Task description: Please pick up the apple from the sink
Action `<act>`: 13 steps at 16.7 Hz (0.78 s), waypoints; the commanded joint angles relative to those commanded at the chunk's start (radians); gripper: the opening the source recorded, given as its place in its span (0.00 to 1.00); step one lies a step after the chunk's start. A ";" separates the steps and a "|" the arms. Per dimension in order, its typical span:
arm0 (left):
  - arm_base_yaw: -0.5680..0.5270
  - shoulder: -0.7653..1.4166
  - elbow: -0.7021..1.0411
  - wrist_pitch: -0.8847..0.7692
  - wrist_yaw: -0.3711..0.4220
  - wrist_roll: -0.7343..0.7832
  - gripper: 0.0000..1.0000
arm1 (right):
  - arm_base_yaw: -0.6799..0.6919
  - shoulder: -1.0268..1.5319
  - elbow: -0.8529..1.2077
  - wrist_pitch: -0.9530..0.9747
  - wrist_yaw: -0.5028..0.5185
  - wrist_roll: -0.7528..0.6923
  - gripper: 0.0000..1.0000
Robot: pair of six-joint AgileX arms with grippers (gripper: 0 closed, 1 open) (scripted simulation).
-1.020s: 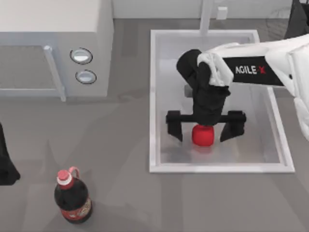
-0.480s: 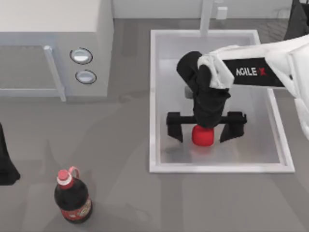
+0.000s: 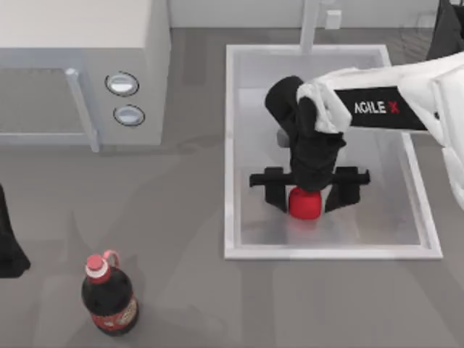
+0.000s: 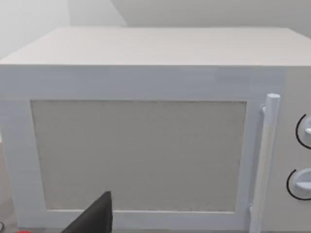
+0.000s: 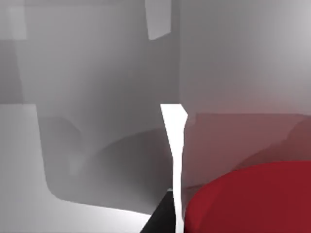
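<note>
From above, you see the right gripper [image 3: 305, 201] lowered into the sink [image 3: 230, 152], its black body pointing down over the apple [image 3: 304, 204]. The two fingers [image 3: 274, 193] stand on either side of the red fruit, close against it but not clearly pressing; you cannot tell whether they touch. The apple rests on the sink's pale floor, directly between the fingers and partly under the wrist. Well away from the gripper, on the table's left, stand a microwave [image 3: 80, 69] and a cola bottle [image 3: 109, 296]. The left arm [image 3: 10, 243] is parked at the table's left edge.

From the left wrist, you face the microwave [image 4: 146, 131] door and handle, with a dark finger tip [image 4: 95, 218] low in front.

From the right wrist, the apple [image 5: 252, 199] sits right beside a dark finger [image 5: 160, 218], with the sink's grey floor [image 5: 97, 160] beyond.
</note>
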 joint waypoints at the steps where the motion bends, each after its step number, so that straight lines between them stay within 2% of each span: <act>1: 0.000 0.000 0.000 0.000 0.000 0.000 1.00 | 0.000 0.000 0.000 0.000 0.000 0.000 0.17; 3: 0.000 0.000 0.000 0.000 0.000 0.000 1.00 | 0.000 0.000 0.000 0.000 0.000 0.000 0.02; 4: 0.000 0.000 0.000 0.000 0.000 0.000 1.00 | 0.000 0.000 0.000 0.000 0.000 0.000 0.00; 13: 0.000 0.000 0.000 0.000 0.000 0.000 1.00 | -0.003 -0.061 0.012 -0.031 0.022 -0.012 0.00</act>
